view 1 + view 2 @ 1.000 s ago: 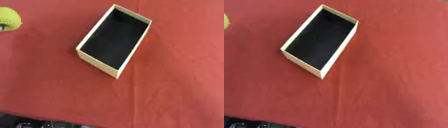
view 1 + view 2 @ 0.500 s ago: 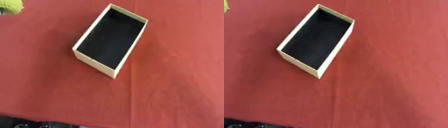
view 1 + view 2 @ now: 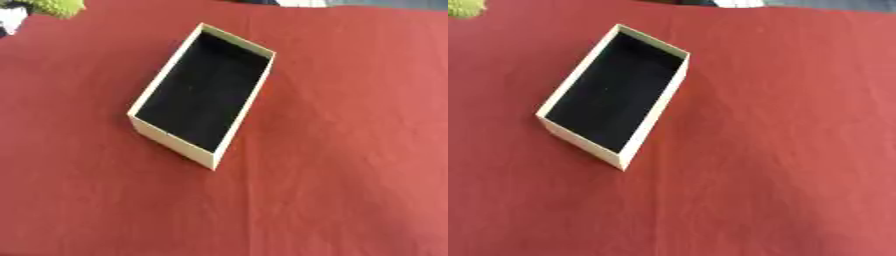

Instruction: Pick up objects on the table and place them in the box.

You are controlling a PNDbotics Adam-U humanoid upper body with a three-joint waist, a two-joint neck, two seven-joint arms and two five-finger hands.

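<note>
A red cloth covers the surface; on it, left of centre, sits an open rectangular cream cardboard box with a black inside, its long axis running from near-left to far-right; a fuzzy yellow-green round object is held well apart at the far-left corner by a gripper, partly in sight.

Soft, even light falls across the red cloth-covered table, both views blurred throughout, the cream rectangular box showing a black shadowed interior and the fuzzy yellow-green object smeared at the far-left corner.
</note>
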